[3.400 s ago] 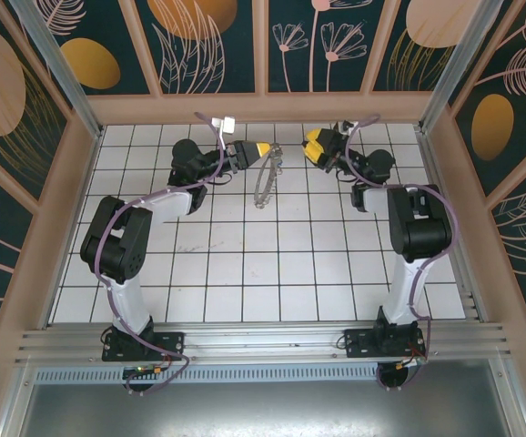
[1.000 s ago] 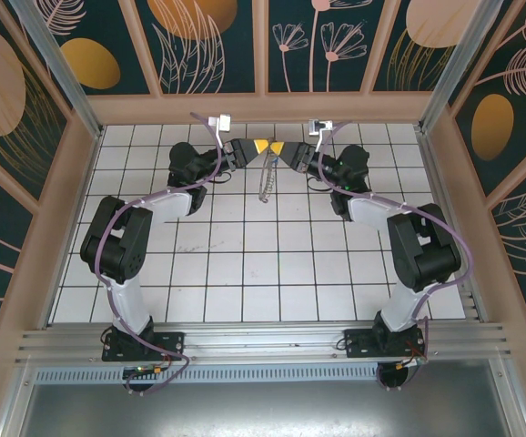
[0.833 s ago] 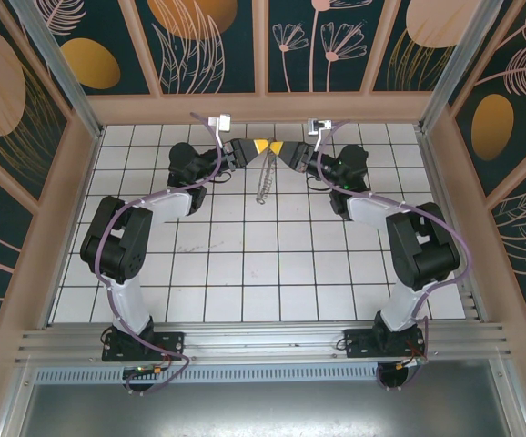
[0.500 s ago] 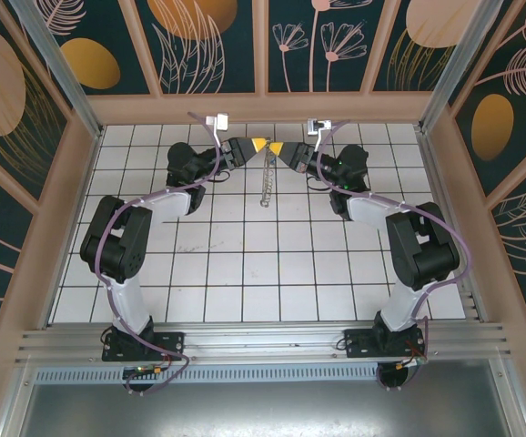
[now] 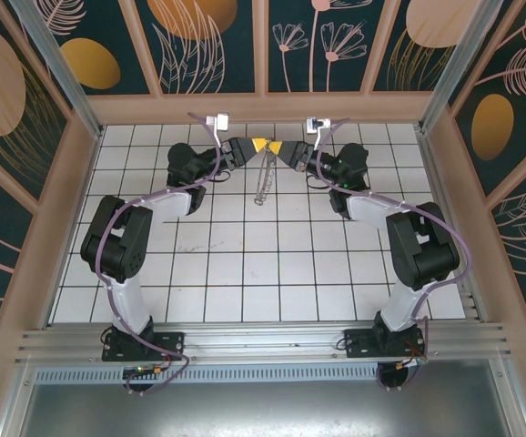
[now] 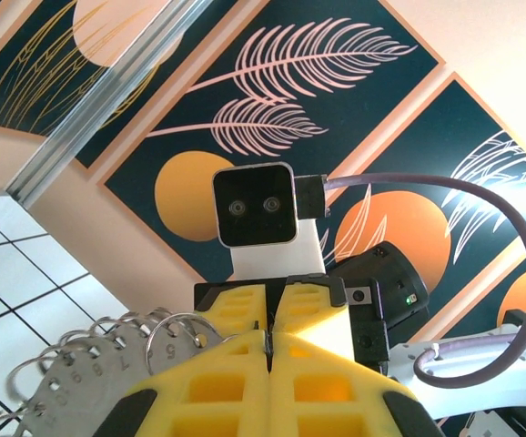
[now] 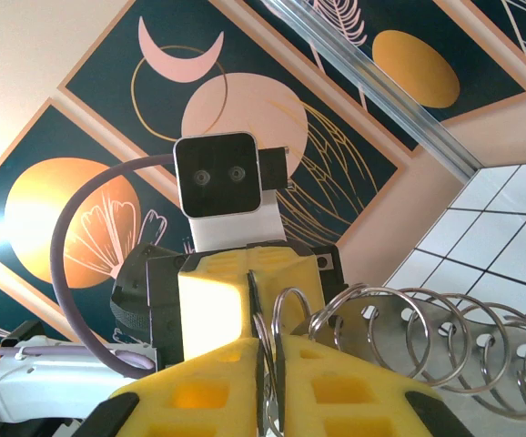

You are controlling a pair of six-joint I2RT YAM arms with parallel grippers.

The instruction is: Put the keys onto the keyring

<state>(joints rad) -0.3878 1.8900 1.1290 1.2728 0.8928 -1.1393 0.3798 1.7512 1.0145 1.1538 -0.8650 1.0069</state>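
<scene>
From the near edge of the white tiled worktop, two black arms stretched out to the middle of its far edge. Just short of that edge, hanging edge-on clear of the tiles, large thin wire keyring fringed with small silvery tags. At its top, yellow-fingered left gripper and yellow-fingered right gripper tip to tip, the left pinching the loop, the right slightly open around it.

From overhead, no more than a narrow dangling strip; from the wrists, much finer detail. On the left wrist view: own yellow fingers pressed flat together along a thin dark seam, fan of tags just to their left, each on its own small split ring. Straight beyond, the right gripper's fingers slightly parted, with a white camera box above them. On the right wrist view: own fingers slightly apart around the thin wire, with a row of split rings and hole-punched tags trailing off to the right.

Stamped digits on the tags in the left wrist view, upside down and too small to read with certainty.
</scene>
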